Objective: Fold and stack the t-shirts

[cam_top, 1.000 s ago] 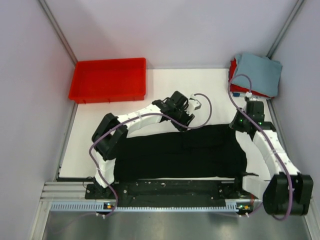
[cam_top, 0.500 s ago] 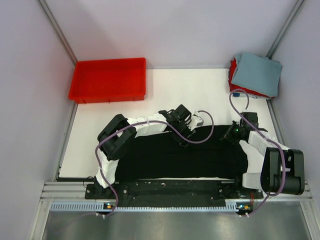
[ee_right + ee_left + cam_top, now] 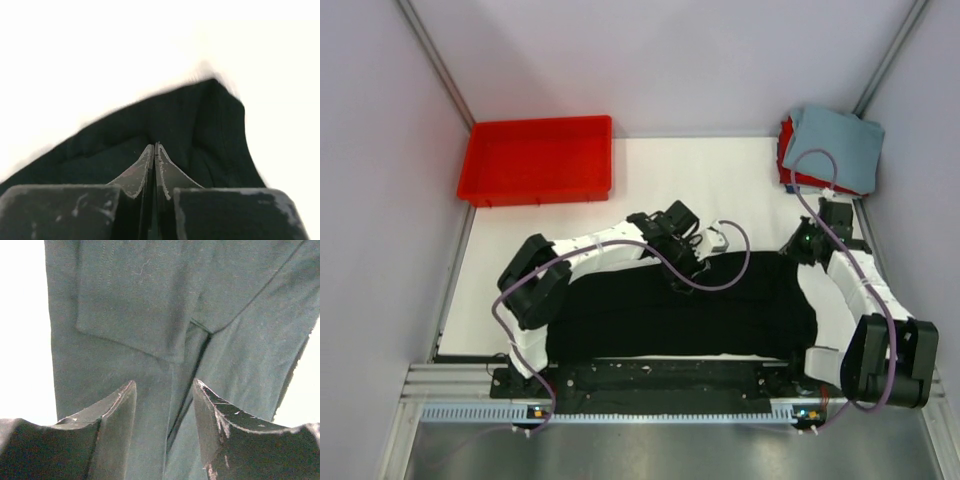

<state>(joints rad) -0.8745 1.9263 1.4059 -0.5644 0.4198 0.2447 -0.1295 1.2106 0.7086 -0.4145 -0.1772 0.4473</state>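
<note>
**Both claws working the far edge of the black t-shirt [image 3: 680, 315]**
The left claw [image 3: 164, 383] is hovering narrowly parted, with a folded flap of the shirt lying just under its tips. The right claw [image 3: 155, 146] is pressing fully together, seemingly pinching the shirt's corner at its tips. For a clean fold, the left should be biting that same edge first. Both should then be lifting level and carrying it across the table [image 3: 720, 180] together.

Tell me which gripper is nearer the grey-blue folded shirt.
Right. The right gripper is just near-side of the grey-blue shirt; the left gripper is over the black shirt mid-table, well to its left.
</note>
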